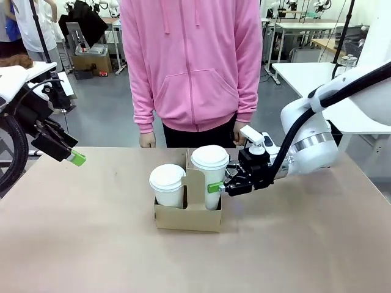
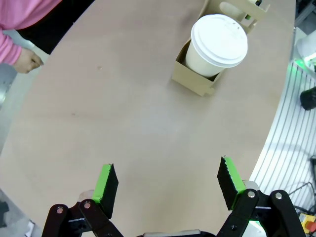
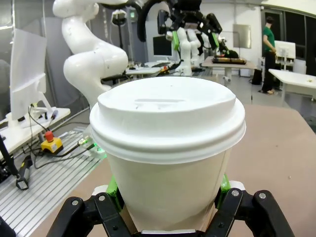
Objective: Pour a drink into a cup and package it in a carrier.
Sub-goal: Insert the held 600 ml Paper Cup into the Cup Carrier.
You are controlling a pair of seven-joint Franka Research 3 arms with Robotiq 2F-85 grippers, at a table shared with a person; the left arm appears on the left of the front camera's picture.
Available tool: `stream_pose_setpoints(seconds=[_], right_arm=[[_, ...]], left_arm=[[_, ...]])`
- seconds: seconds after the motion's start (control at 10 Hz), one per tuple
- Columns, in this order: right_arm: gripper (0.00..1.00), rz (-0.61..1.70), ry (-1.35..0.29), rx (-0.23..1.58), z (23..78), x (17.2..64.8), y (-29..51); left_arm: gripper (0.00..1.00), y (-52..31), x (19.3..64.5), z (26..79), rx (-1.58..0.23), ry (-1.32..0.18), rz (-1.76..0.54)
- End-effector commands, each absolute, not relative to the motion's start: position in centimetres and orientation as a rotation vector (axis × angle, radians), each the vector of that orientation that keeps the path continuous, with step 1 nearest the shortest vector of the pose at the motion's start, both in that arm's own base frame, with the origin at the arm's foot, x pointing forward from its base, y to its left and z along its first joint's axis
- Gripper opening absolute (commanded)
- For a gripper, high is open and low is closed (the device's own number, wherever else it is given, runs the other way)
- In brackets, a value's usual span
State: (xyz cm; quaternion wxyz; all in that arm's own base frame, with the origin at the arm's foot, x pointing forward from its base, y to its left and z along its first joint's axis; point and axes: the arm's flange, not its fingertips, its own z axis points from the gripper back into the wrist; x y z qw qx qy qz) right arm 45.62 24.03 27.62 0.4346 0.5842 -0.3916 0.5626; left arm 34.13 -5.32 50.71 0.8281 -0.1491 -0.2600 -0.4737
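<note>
The brown cardboard carrier (image 1: 186, 220) sits mid-table with its handle panel upright. The tall white cup (image 1: 210, 163), capped with a domed lid, is being lowered into its right hole. My right gripper (image 1: 215, 185) is shut on this cup from the right. In the right wrist view the cup (image 3: 168, 148) rises between the green pads (image 3: 112, 191). My left gripper (image 1: 74, 157) hangs open above the table's left edge, holding nothing. Its wrist view shows the open gripper (image 2: 168, 180) over bare table, well short of the carrier (image 2: 193, 79). The drink is hidden.
Another white lidded cup (image 1: 167, 182) fills the carrier's left hole, also seen from the left wrist (image 2: 217, 44). A person in a pink hoodie (image 1: 192, 61) stands at the far edge, hands (image 1: 146, 140) down by the table.
</note>
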Motion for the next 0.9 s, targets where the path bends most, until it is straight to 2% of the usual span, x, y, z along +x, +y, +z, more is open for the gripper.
stream_pose_setpoints(seconds=[0.0,0.5,0.6,0.8], right_arm=[[0.80,1.461,-0.955,1.440,26.4,46.5,24.1],[0.80,1.508,-0.919,1.438,24.0,47.0,24.2],[1.00,1.541,-0.910,1.409,24.1,47.3,24.0],[1.00,1.550,-0.905,1.396,24.1,47.0,23.6]], left_arm=[[1.00,-5.3,34.0,50.9,-0.325,-0.558,-1.006],[1.00,-5.3,34.0,50.9,-0.325,-0.558,-1.006],[1.00,-5.3,34.0,50.9,-0.325,-0.558,-1.006],[1.00,-5.3,34.0,50.9,-0.325,-0.558,-1.006]])
